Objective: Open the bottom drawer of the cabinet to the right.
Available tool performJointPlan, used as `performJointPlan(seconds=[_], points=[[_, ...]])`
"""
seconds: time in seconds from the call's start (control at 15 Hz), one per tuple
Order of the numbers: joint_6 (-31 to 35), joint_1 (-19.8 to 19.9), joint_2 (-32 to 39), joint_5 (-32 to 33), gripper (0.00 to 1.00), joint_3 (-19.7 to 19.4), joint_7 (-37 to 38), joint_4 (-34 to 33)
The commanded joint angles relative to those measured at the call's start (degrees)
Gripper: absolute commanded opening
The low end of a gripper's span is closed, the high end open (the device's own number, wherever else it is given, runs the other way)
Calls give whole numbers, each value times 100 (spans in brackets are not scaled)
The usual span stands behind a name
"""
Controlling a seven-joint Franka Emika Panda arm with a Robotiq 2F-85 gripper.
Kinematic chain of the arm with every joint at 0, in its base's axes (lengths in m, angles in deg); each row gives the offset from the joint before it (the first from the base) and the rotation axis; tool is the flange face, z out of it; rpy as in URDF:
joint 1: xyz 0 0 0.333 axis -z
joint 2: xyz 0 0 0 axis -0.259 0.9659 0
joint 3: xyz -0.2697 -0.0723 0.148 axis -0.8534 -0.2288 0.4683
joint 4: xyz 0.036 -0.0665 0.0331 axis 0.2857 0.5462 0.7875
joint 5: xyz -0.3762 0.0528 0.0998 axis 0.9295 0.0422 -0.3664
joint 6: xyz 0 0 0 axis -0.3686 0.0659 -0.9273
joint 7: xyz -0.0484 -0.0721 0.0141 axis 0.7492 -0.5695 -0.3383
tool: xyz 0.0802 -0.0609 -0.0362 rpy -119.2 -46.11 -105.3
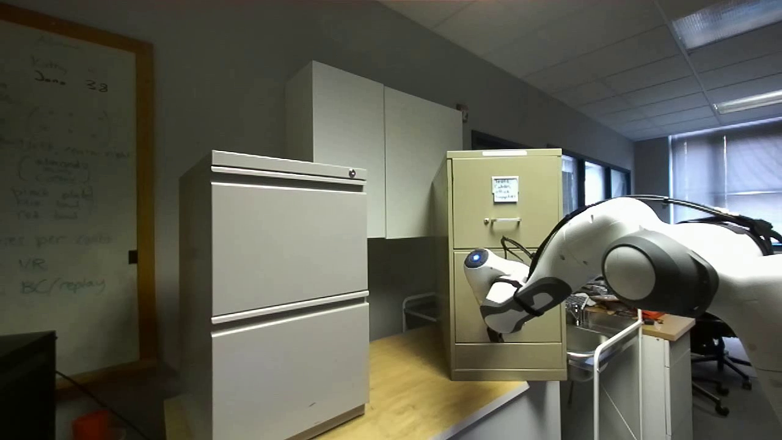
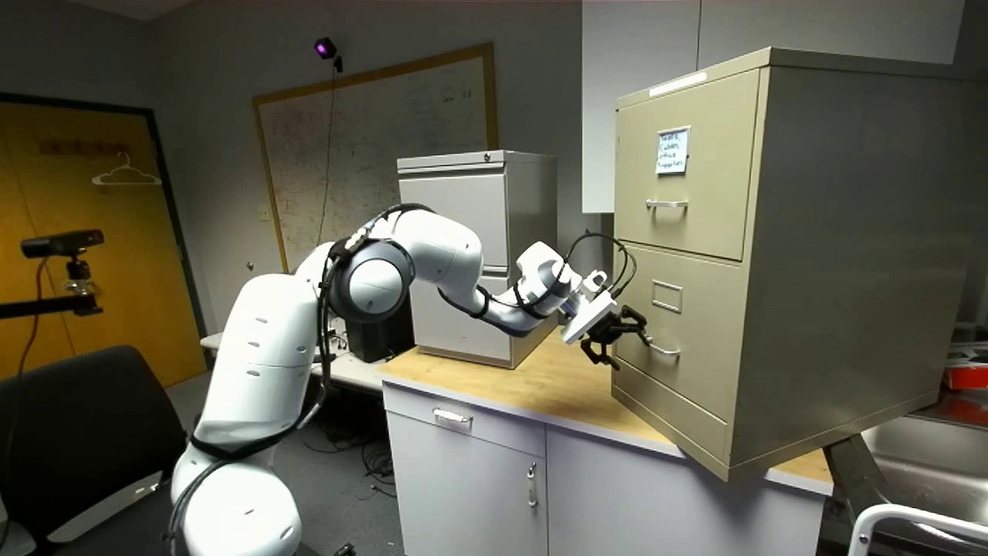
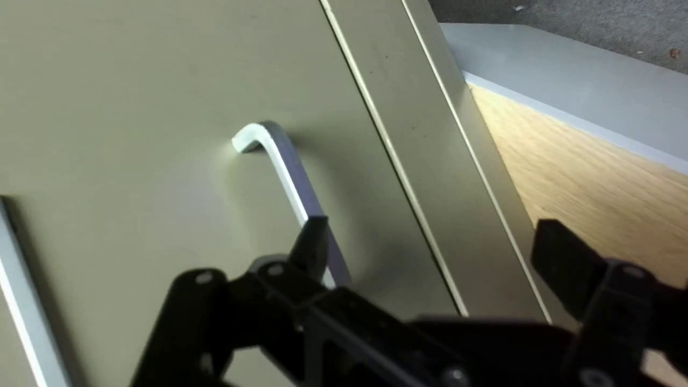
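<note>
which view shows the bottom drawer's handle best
The wrist view: the handle is largest there, though the claw covers one end. In an exterior view it's small on the bottom drawer; the arm blocks it in an exterior view.

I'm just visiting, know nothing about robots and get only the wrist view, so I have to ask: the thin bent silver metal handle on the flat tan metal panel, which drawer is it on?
Observer: It's on the tan metal bottom drawer of a narrow tan metal filing cabinet; both exterior views show one matching tan drawer above it.
Visitor: Good to know. Does anything else stand on the pale wooden surface I see by its base?
Observer: Yes, a boxy light-grey two-drawer cabinet, seen in both exterior views.
</note>
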Motion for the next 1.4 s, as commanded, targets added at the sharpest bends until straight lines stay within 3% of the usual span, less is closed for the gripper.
performJointPlan(seconds=[0.0,0.47,1.0,1.07,1.13,1.33], points=[[10,49,229,-56,100,-96,-220,-407],[-26,125,394,-81,100,-193,-271,-745],[-71,115,643,-334,100,-109,-323,-697],[-75,121,670,-350,98,-105,-344,-725],[-95,138,670,-414,75,-83,-399,-732],[-186,149,647,-546,64,-75,-535,-756]])
